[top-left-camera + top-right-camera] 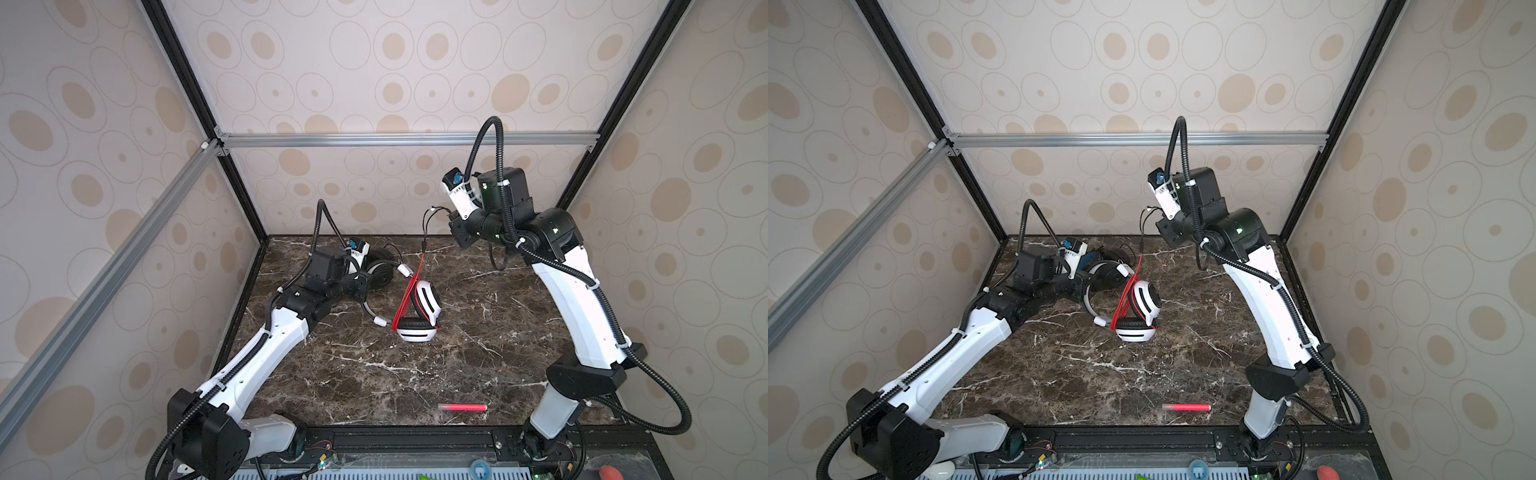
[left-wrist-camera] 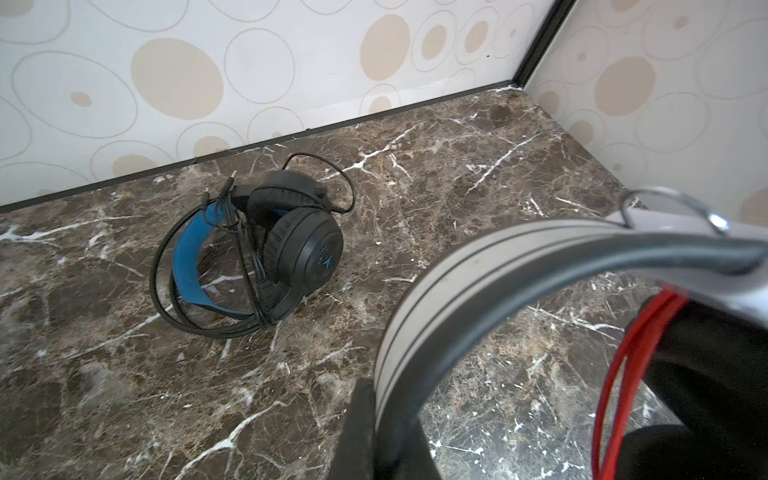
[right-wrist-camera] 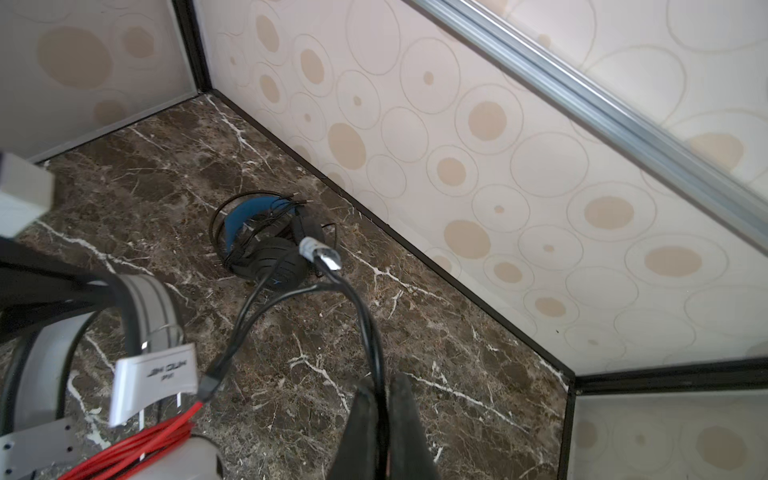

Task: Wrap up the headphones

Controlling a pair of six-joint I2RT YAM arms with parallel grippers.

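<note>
Headphones, two sets, share a dark brown marble-patterned tabletop (image 1: pixel 457 361) veined in white. A white-and-black left arm (image 1: pixel 266 353) reaches in low toward the middle. The matching right arm (image 1: pixel 569 299) stands tall on the opposite side, its wrist raised well above the surface.

Near the table's middle is the white headset (image 1: pixel 426 301) with black-striped cups, lying on its side. The left gripper (image 1: pixel 360 286) is closed tight on its grey-and-black headband (image 2: pixel 424 299), which passes between the fingers in the left wrist view. Behind that gripper, near the back wall, rests the black headset (image 2: pixel 299 245) with a blue-lined headband. Its own black cable (image 2: pixel 208 330) is looped around it, and it sits apart from both grippers.

A thin red cable (image 1: pixel 405 299) is wound in several turns across the white headset and rises from it in a straight line to a black end lead (image 3: pixel 365 316). The right gripper (image 3: pixel 381 415) is pinched shut on that lead, whose silver plug (image 3: pixel 328 259) sticks out past the fingers. Smallest, a pink translucent stick (image 1: pixel 462 407) lies alone near the front edge.
</note>
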